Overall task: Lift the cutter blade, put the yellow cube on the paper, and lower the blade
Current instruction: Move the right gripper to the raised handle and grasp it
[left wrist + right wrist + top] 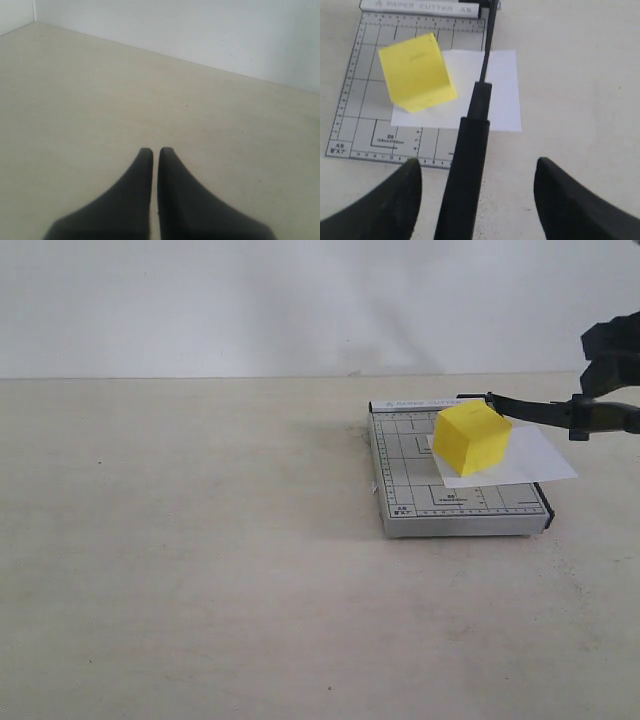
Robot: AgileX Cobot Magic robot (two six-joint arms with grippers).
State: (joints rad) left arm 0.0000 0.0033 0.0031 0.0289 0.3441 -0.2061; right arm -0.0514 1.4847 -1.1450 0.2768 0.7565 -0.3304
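Straddling the raised cutter blade (470,140) with right gripper (478,161) spread wide, clasping nothing; running lengthwise beside yellow cube (415,70) on the paper (502,95).

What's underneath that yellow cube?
The yellow cube rests on a white paper sheet, which lies on the grey gridded cutter base and overhangs one edge. The patch directly beneath the cube is covered, so nothing there can be checked.

Robot lab test bench, most likely. Plain beige tabletop (200,570) against a blank white wall (300,300). Dark robot arm (612,350) at the edge, small grey paper cutter base (410,495) laid out as a prop.
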